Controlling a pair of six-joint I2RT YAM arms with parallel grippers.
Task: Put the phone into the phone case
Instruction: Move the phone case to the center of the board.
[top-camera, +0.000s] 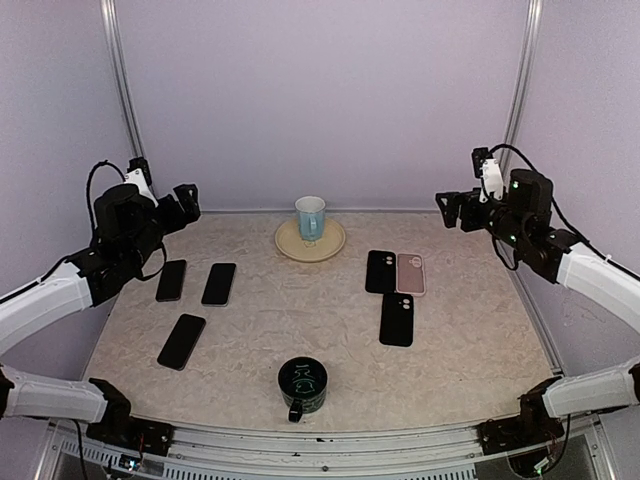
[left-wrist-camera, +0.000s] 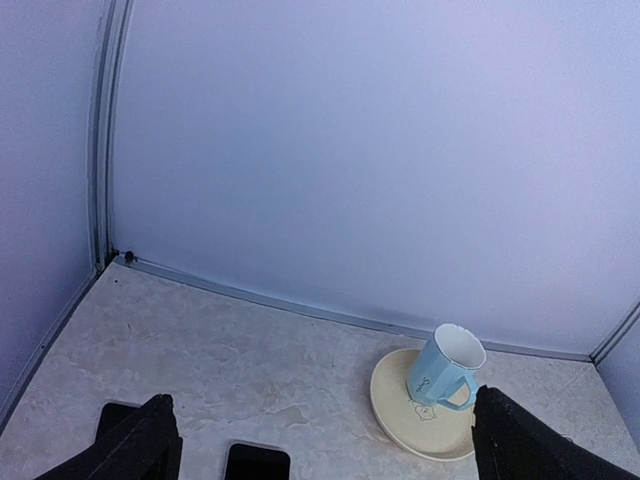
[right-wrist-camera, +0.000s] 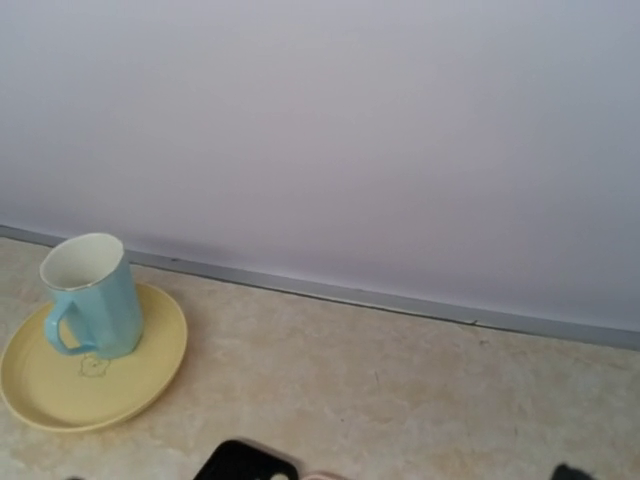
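Observation:
Three dark phones lie on the left of the table: one at the far left, one beside it, one nearer the front. Three cases lie on the right: a black one, a pink one touching it, and another black one in front. My left gripper hangs open and empty above the back left, its fingers wide apart over two phones. My right gripper hangs open and empty above the back right; the black case shows below it.
A light blue mug stands on a yellow saucer at the back centre. A dark green mug stands near the front edge. Walls close the back and both sides.

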